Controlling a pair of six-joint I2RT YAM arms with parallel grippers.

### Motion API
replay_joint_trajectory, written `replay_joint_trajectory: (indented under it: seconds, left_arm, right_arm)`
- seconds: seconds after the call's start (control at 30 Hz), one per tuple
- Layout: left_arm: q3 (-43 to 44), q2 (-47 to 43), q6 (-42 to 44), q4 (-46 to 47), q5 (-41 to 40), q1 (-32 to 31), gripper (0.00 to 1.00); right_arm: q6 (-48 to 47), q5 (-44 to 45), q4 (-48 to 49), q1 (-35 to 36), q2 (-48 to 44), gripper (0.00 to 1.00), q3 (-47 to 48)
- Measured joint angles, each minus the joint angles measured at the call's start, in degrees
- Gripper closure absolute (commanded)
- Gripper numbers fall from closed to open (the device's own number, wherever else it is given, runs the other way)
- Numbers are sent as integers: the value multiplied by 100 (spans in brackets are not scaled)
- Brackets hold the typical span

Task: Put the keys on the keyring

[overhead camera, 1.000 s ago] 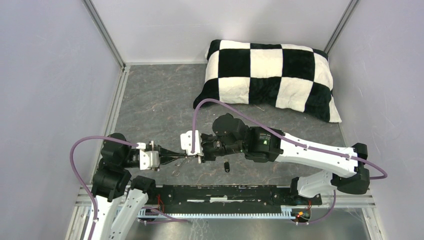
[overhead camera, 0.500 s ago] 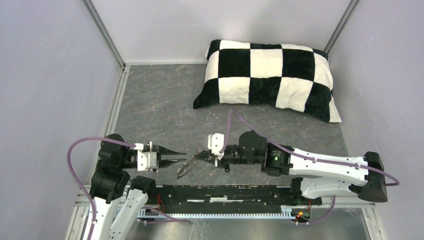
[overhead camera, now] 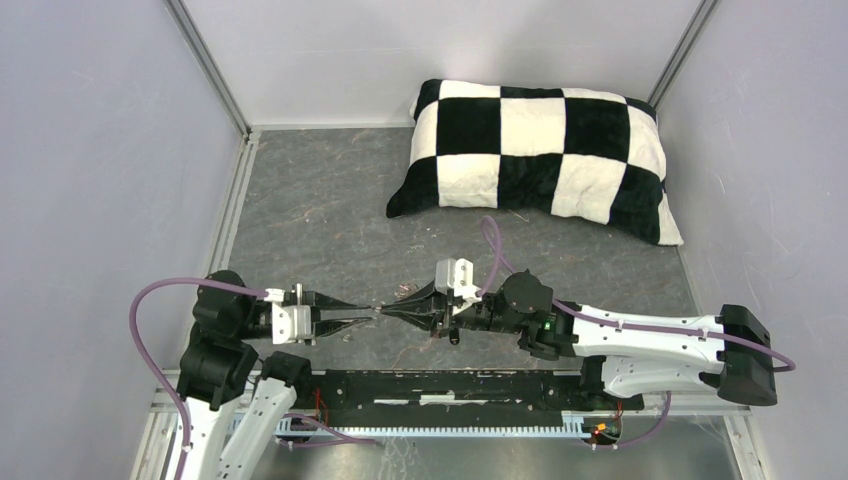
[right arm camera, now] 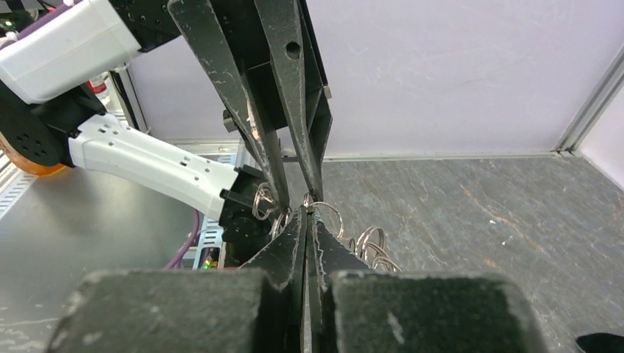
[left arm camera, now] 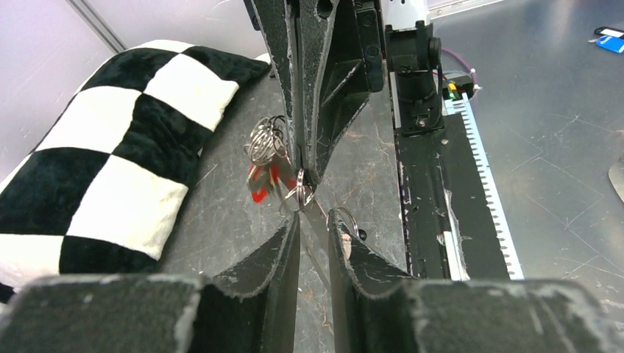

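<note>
Steel keys on their rings, one red-tagged, hung well in front of the checked pillow, pinched by the right gripper, whose fingers were pressed together. Tip to tip with it, the left gripper stood slightly parted. Behind both, that pillow lay on the grey table.

We see our two grippers meeting tip to tip near the front edge of the grey table. Our left gripper has its fingers slightly parted, and our right gripper is pinched to a point. The keys glint as a small bunch just beside the right fingers, on their far side. A black key lies by the right wrist. The pillow sits far right.
</note>
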Motion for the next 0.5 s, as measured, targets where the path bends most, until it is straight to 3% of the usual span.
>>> replay_joint_trajectory:
  seconds: [0.33,0.5]
  left_arm:
    - [76,-39,-9,57,-186,0,66]
    - [101,-17,-168,57,-210,0,74]
  right_arm:
    - [57,-136,273,-13,11,99,-37]
    - [55,-278,280,-31,59,99,-37]
